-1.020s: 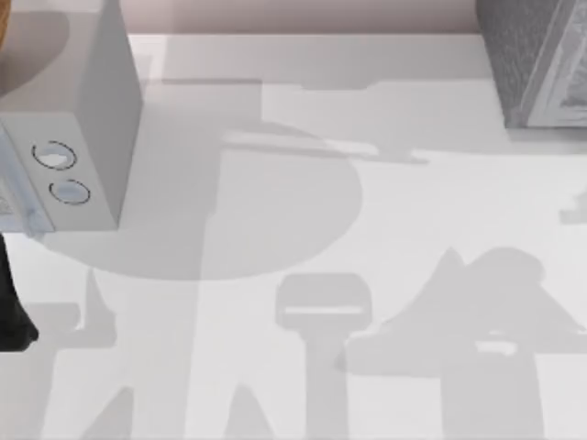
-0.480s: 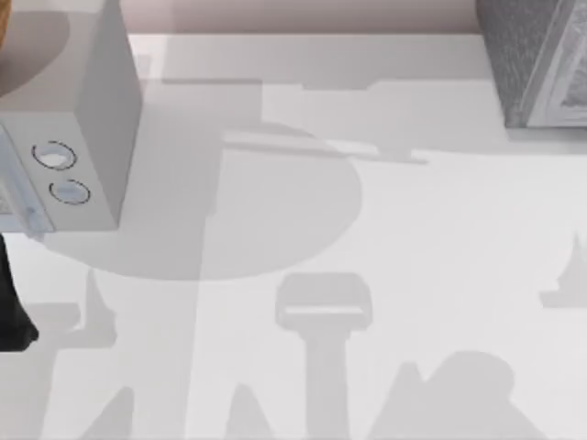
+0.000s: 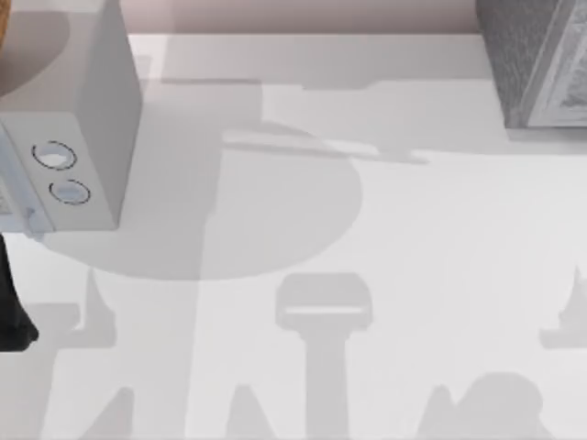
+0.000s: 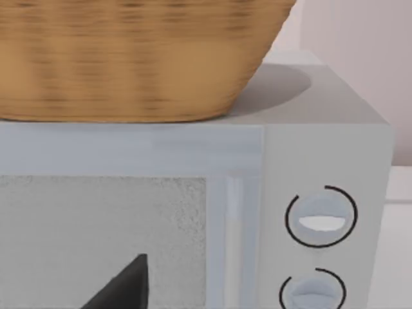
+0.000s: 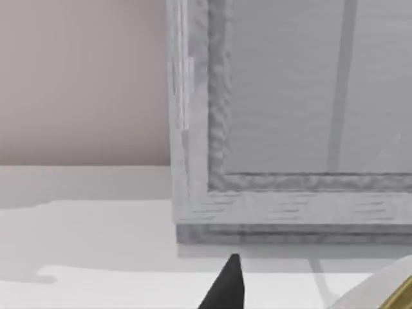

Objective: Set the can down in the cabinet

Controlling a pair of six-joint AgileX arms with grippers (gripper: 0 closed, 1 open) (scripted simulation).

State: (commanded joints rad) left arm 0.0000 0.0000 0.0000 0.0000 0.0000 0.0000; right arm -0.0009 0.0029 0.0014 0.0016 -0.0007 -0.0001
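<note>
Change since earlier: the broad shadow on the table's (image 3: 413,238) right half has slid down to the near edge, and a small shadow now sits at the right edge; the microwave, the cabinet and the left arm have stayed put.
Microwave (image 3: 87,137): on the left of the table, two round dials (image 4: 320,217) on its front panel.
Wicker basket (image 4: 135,58): resting on top of the microwave.
Cabinet (image 3: 537,64): far right corner, with a pale framed front.
Left arm (image 3: 11,312): dark, at the left edge, just in front of the microwave.
Left gripper (image 4: 125,286): facing the microwave door; cannot tell whether it is apart or together.
Right gripper (image 5: 225,288): low in front of the cabinet's corner; state cannot be told.
Can (image 5: 394,288): a pale rounded edge with a gold rim, just beside the right gripper and outside the cabinet.
</note>
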